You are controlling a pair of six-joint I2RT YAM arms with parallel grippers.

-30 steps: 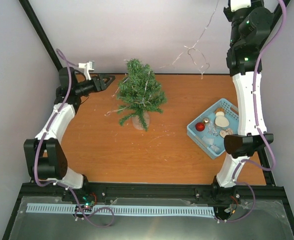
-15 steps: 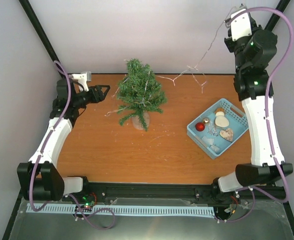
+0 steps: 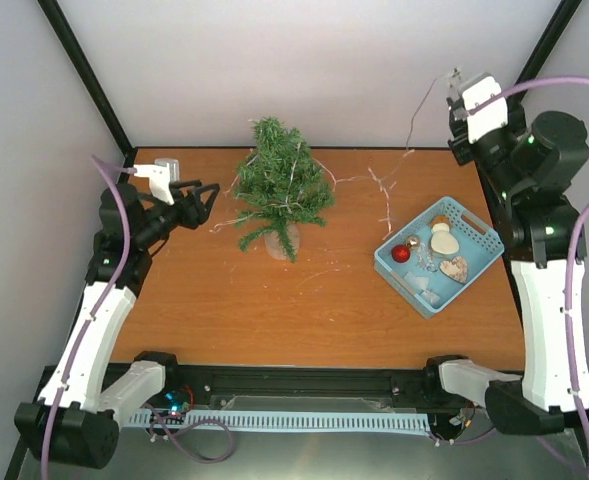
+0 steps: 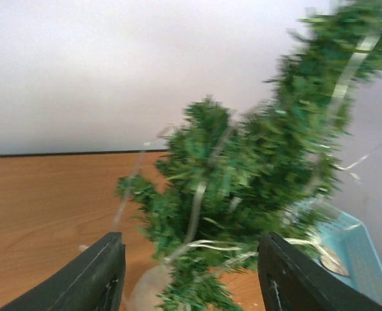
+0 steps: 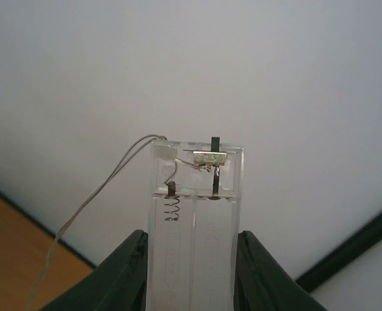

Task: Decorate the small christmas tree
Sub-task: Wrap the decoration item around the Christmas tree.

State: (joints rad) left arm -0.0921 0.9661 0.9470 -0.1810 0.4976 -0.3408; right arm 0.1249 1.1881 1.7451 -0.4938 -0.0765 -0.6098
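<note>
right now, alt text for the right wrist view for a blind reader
The right gripper clamps a clear battery box upright, its spring and switch showing at the top. A thin wire trails from it down to the left, across a pale wall toward a corner of wooden table.

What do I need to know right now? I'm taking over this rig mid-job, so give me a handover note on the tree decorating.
Left gripper: open, empty, just left of the small christmas tree.
Right gripper: shut on the clear battery box of the light wire, raised high at far right.
Tree stands back centre on the table; blue basket at right holds a red ball and other ornaments.
Done: some wire lies across the branches.
Left: drape the slack wire, set the box down, hang the ornaments.
</note>
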